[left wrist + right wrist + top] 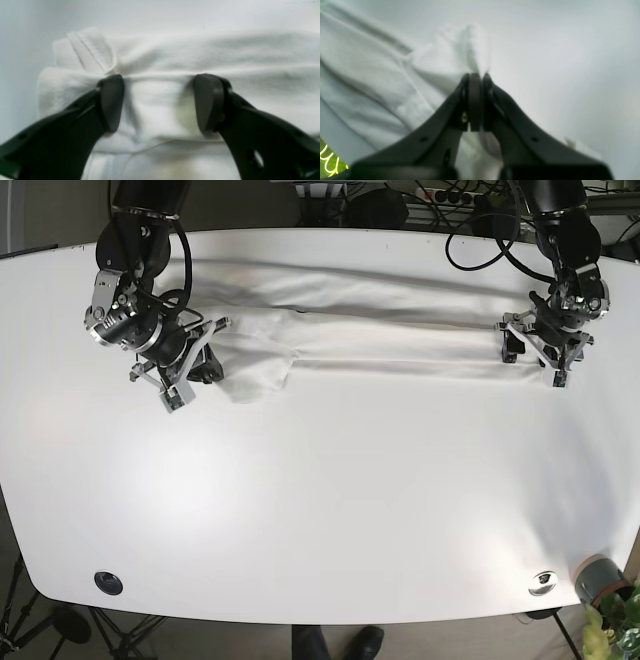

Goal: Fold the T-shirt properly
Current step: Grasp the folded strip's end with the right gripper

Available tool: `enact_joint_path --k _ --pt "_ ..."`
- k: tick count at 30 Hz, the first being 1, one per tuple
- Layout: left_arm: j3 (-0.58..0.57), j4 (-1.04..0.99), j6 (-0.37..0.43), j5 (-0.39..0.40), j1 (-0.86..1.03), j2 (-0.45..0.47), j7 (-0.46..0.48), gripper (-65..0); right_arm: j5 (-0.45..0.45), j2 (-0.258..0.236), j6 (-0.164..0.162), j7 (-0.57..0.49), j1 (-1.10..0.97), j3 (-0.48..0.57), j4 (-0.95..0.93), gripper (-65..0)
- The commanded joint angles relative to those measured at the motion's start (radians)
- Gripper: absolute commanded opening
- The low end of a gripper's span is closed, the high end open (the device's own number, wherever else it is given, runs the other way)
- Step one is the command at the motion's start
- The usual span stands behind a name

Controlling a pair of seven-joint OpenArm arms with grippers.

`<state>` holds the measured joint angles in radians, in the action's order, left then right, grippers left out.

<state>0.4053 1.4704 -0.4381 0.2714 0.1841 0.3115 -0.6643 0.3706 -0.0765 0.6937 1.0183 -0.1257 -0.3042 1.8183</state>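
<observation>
A: Where is the white cotton T-shirt point(380, 330) lying at this moment?

B: It is stretching as a long narrow band across the far part of the white rounded tabletop point(320, 500), running from one arm to the other, with layers already lying over each other along its length

A: So how far along is the folding looking?

B: I am judging it as partly done: the lengthwise folds seem to be in, since the shirt is reading as a strip rather than a spread garment. The crosswise folding into a compact rectangle is not yet done, and a loose flap is bulging out towards the near edge at the end by the right arm

A: What is the right claw point(475, 100) doing?

B: Its 2 dark jaws are pressing together with a bunch of white cloth pinched between them, so it is gripping the T-shirt at that end

A: And the left claw point(160, 102)?

B: Its jaws are standing wide apart, sitting over the folded end of the shirt with cloth showing between them and nothing being held. The tips are looking close to the fabric, though I cannot tell whether they are touching it
</observation>
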Motion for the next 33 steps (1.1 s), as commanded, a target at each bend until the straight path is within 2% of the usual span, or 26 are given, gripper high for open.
enact_joint_path --k 1,4,10,17,25,26,27,33 --pt "0.004 0.008 0.002 -0.001 -0.002 0.016 -0.008 -24.7 0.014 0.007 0.004 -0.013 -0.021 -0.039 0.079 -65.0" --pt "0.004 0.006 0.002 -0.001 -0.002 0.018 -0.008 -24.7 0.032 0.037 0.004 -0.011 -0.064 -0.091 0.13 -65.0" --pt "0.002 -0.061 0.002 -0.001 -0.01 0.018 -0.008 -24.7 0.071 0.037 0.004 -0.005 -0.119 -0.134 0.143 -65.0" --pt "0.001 -0.08 0.002 0.001 -0.011 0.036 -0.008 -24.7 0.067 0.037 0.004 -0.002 -0.162 -0.207 0.14 -65.0" --pt "0.001 -0.08 0.002 0.001 -0.011 0.038 -0.008 -24.7 0.064 0.033 0.004 -0.002 -0.174 -0.224 0.077 -65.0" --pt "0.001 -0.078 0.002 0.001 -0.011 0.038 -0.008 -24.7 0.064 0.033 0.004 -0.002 -0.177 -0.229 0.076 -63.4" --pt "0.001 -0.075 0.002 0.001 -0.011 0.038 -0.008 -24.7 0.064 0.028 0.004 -0.002 -0.185 -0.243 0.074 -59.1" --pt "0.004 -0.073 0.002 0.002 -0.011 0.038 -0.008 -24.7 0.069 0.034 0.004 -0.005 -0.217 -0.307 0.071 -24.6"
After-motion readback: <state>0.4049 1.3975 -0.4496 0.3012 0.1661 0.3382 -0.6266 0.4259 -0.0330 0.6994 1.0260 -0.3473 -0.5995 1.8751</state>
